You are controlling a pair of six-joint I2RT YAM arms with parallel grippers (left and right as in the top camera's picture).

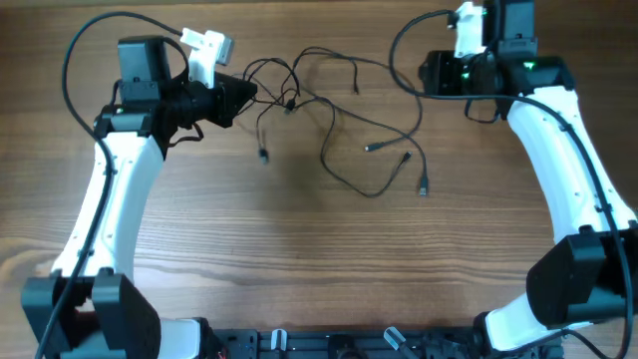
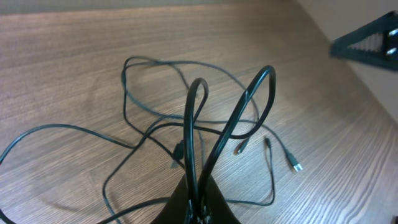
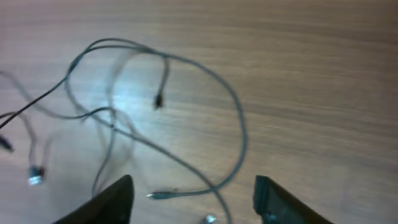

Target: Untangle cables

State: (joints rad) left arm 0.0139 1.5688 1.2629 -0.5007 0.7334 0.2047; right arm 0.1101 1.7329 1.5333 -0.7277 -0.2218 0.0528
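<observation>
Left wrist view: the left jaws are clamped together on the cables (image 2: 155, 112). Two black loops stand up out of the grip, and the rest trails loose over the bench (image 2: 62, 50) ahead of them. Right wrist view, blurred: the right jaws stand apart, their fingers (image 3: 115, 199) holding nothing. One strand with a small plug shows in the gap between them, and the others spread farther ahead. Overhead, the tangle stretches between the two sets of jaws.
</observation>
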